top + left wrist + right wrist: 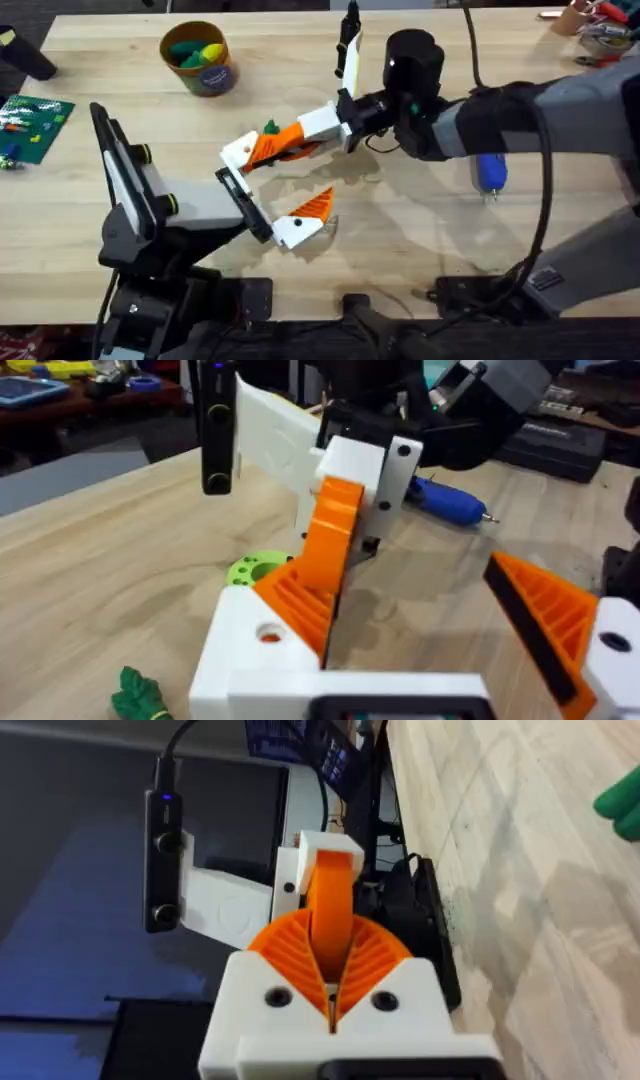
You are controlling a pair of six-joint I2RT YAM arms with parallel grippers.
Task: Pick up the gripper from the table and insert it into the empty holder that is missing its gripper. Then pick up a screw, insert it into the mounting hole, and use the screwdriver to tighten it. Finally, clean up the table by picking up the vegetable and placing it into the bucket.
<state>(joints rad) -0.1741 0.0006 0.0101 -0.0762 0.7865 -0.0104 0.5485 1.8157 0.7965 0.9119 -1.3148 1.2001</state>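
Right up close, my right gripper (pixel 330 935) has its jaws pinched tight on the orange wedge (pixel 330 905), and the tip of the wedge is at the white holder (pixel 325 848), touching it. I cannot tell if it is all the way in. My left gripper (pixel 268 190) has its jaws spread wide, with the holder on one side. I think the wedge could go in crooked and get stuck, because the plastic is hard and smooth and the slot looks snug. If I let go too soon, it could tip out. The wedge has ribs like a little ladder, and the holder is blocky with a round hole. The blue screwdriver (pixel 490 172) lies far from the holder, the bucket (pixel 200 60) too. A green toy vegetable (pixel 140 695) sits near the holder.
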